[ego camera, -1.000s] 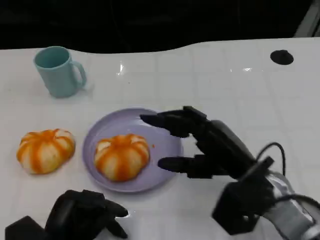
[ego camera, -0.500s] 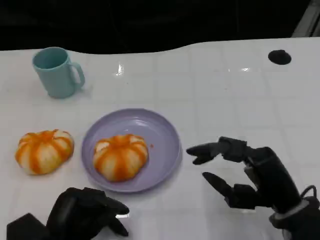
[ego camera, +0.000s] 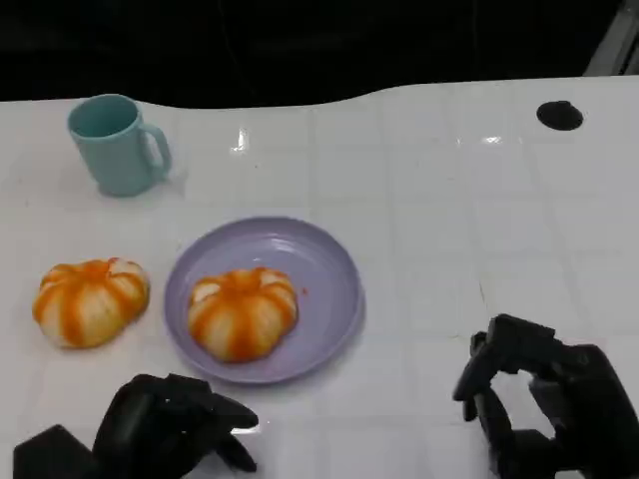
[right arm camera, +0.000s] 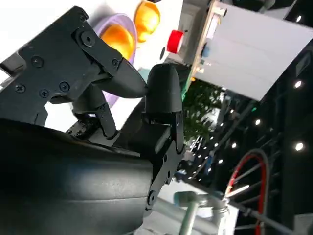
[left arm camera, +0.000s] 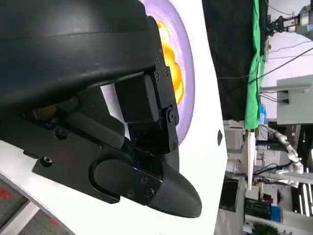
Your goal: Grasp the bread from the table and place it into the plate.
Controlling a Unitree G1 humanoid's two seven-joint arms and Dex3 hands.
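One bread [ego camera: 244, 311] lies in the plate [ego camera: 334, 271], well apart from both hands' fingers. The right hand [ego camera: 544, 409] is curled, empty; the left hand [ego camera: 165, 424] is slightly open, holding nothing

Open tabletop [ego camera: 449, 190] right of plate [ego camera: 329, 269]

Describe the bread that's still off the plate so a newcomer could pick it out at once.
Start at the lilac plate near the middle of the white table. Just off its left rim, below the teal mug, lies a round orange-striped bread on the bare tabletop. Its twin looks alike but sits inside the plate.
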